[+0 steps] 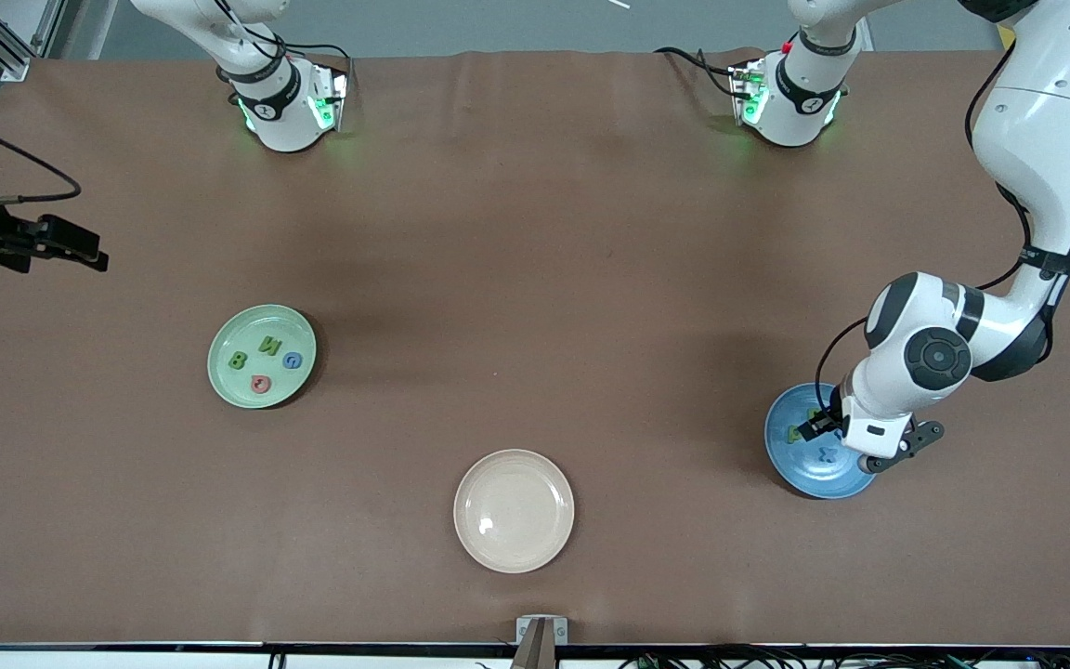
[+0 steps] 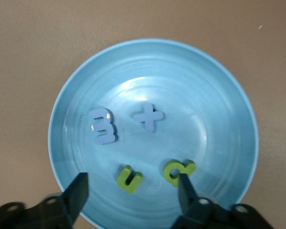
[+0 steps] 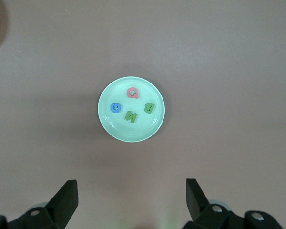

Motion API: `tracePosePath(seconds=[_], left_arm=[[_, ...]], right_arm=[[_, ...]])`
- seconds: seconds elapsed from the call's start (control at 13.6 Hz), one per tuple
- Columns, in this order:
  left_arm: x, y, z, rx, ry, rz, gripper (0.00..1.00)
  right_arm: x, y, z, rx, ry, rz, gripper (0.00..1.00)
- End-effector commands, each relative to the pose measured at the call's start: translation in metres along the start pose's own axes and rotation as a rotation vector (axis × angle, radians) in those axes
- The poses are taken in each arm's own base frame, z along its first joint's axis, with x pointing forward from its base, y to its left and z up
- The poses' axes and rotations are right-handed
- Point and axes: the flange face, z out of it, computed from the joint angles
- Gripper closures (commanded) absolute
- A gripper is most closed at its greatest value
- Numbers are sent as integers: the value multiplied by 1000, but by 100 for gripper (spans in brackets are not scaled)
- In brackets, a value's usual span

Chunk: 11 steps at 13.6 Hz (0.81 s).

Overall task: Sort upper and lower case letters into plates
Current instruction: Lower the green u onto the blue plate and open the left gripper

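Note:
The medium blue plate lies toward the left arm's end of the table. My left gripper hangs low over it, open and empty. In the left wrist view its fingers straddle a green "u". A green "a" and two blue letters also lie in that plate. The mint green plate holds a green B, green N, blue G and a red-pink letter. My right gripper waits high, open and empty, with the mint plate far below it in the right wrist view.
An empty cream-beige plate lies near the front edge, midway along the table. The brown table cover is bare between the plates. The arms' bases stand along the edge farthest from the front camera.

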Motion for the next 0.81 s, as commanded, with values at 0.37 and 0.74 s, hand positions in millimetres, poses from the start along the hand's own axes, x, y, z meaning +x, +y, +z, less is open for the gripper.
tracePosePath(seconds=[0.37, 0.74], left_arm=[[3, 15, -98, 12, 134, 131, 0], [4, 1, -185, 101, 171, 323, 0]], right_arm=[[-40, -10, -3, -32, 28, -30, 0], [-56, -9, -16, -30, 36, -24, 0]])
